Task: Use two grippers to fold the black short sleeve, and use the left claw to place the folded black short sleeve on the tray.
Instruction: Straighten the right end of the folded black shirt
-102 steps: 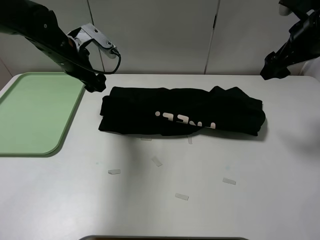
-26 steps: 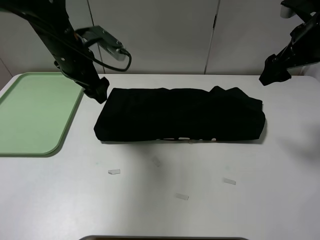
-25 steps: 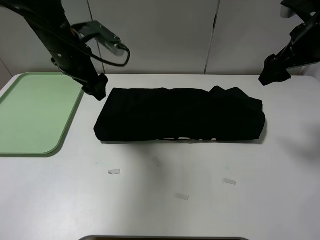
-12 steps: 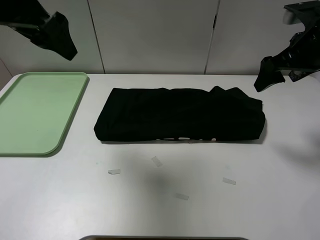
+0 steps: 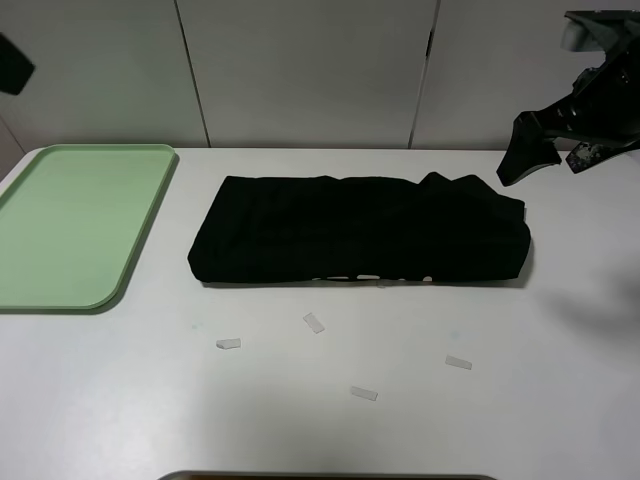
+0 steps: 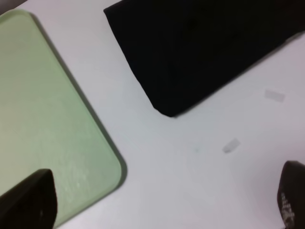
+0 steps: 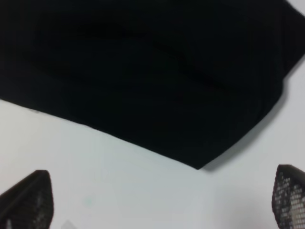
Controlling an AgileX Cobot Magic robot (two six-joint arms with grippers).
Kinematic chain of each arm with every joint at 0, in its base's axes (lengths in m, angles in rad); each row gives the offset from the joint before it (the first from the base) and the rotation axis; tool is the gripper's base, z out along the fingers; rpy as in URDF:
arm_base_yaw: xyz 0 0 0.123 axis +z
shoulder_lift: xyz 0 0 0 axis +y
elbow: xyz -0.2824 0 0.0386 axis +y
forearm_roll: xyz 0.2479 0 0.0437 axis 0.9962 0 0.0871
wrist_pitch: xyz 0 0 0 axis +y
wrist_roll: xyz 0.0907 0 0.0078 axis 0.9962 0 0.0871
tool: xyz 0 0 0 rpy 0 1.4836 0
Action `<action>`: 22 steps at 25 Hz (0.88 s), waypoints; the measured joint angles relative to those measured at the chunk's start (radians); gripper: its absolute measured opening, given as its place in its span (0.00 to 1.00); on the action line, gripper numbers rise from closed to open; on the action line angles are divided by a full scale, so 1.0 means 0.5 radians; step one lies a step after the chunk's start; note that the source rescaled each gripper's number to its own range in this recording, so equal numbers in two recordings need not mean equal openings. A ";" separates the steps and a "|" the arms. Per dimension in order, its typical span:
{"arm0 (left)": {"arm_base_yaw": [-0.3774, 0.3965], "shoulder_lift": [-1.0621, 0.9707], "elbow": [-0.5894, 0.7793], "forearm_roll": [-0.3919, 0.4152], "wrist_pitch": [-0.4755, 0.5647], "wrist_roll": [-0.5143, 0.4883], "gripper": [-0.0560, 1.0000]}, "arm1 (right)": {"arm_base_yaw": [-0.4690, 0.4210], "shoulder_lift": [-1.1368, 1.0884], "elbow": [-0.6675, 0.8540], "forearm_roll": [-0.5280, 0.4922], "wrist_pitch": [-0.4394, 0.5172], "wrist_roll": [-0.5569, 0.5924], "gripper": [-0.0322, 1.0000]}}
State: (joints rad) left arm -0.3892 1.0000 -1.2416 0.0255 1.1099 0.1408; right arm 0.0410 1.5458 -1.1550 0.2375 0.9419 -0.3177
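The black short sleeve (image 5: 360, 232) lies folded into a long band in the middle of the table, with only slivers of pale lettering along its front edge. The pale green tray (image 5: 70, 225) lies to its left and holds nothing. Only a black bit of my left arm (image 5: 12, 65) shows at the top left edge. In the left wrist view my left gripper (image 6: 159, 200) is open, high above the shirt's left end (image 6: 205, 43) and the tray's corner (image 6: 43, 124). My right gripper (image 5: 515, 165) hovers behind the shirt's right end. It is open and empty above the shirt (image 7: 143, 71) in the right wrist view (image 7: 157, 198).
Several small white paper strips lie on the white table in front of the shirt, such as one (image 5: 314, 322) near its front edge and another (image 5: 458, 362) to the right. A grey panelled wall stands behind the table.
The shirt's front edge was folded over, hiding the lettering. My left arm then lifted away up and to the left, almost out of view. My right gripper came slightly lower and left.
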 joint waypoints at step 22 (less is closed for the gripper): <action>0.000 -1.699 1.030 0.002 0.039 -0.163 0.92 | 0.000 -0.004 0.000 0.011 0.038 0.149 1.00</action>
State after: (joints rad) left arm -0.3892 0.1507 -0.7268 0.0264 1.1291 0.0594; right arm 0.0410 1.5439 -1.1550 0.2430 0.9609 -0.2431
